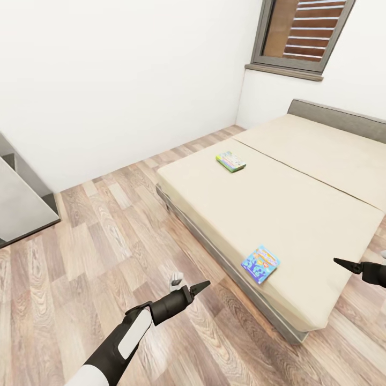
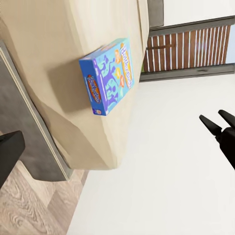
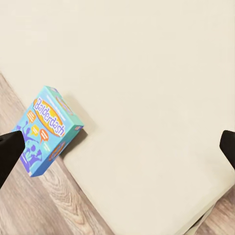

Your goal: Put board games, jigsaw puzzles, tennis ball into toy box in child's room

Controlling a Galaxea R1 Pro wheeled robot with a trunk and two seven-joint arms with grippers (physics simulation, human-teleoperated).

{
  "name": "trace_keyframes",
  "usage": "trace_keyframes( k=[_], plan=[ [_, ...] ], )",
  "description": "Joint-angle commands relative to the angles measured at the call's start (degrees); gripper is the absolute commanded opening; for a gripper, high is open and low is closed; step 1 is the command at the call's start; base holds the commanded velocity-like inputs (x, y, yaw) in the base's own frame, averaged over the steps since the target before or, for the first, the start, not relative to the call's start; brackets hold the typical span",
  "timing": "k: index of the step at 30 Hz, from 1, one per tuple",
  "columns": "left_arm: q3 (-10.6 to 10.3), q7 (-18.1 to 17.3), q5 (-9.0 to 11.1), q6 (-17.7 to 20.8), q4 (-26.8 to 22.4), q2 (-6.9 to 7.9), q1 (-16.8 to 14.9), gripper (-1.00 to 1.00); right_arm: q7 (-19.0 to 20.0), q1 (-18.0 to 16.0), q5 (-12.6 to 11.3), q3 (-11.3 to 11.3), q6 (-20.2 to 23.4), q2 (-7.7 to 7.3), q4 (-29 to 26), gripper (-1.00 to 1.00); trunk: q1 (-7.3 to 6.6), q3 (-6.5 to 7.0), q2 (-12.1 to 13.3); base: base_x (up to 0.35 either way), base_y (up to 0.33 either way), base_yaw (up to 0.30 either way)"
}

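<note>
Two board games lie on the beige bed [image 1: 300, 209]. A blue box [image 1: 260, 264] marked Balderdash rests flat at the bed's near edge, and it shows again as the blue box [image 2: 108, 76] and the blue box [image 3: 48, 129]. A green box [image 1: 231, 161] sits farther back, near the bed's left side. My left gripper [image 1: 199, 288] hovers over the floor, left of the blue box, open and holding nothing; one of its fingers [image 2: 9, 152] frames the left wrist view. My right gripper [image 1: 344, 263] hangs open above the bed's near right corner, its fingers [image 3: 10, 147] wide apart.
Wood floor [image 1: 107, 241] runs along the bed's left side and in front of it. A grey piece of furniture [image 1: 24, 198] stands at the far left by the white wall. A shuttered window [image 1: 305, 32] and a grey headboard [image 1: 338, 115] lie beyond the bed.
</note>
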Motion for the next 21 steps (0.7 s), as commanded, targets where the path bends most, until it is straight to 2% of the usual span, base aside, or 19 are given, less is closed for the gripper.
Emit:
trace_keyframes(
  k=[1,21],
  plan=[
    [-0.04,0.02,0.56,0.49,0.01,0.01,-0.03,1.0,0.11,-0.05,-0.15,-0.06,0.44,0.0,-0.01,1.0,0.0,-0.04,-0.02,0.018,0.002,0.0],
    [-0.07,0.5,0.47,0.42,0.4,-0.46,0.09,1.0,0.12,0.02,-0.15,0.02,0.51,0.27,-0.01,1.0,0.0,-0.04,-0.02,0.005,0.001,0.0]
  ],
)
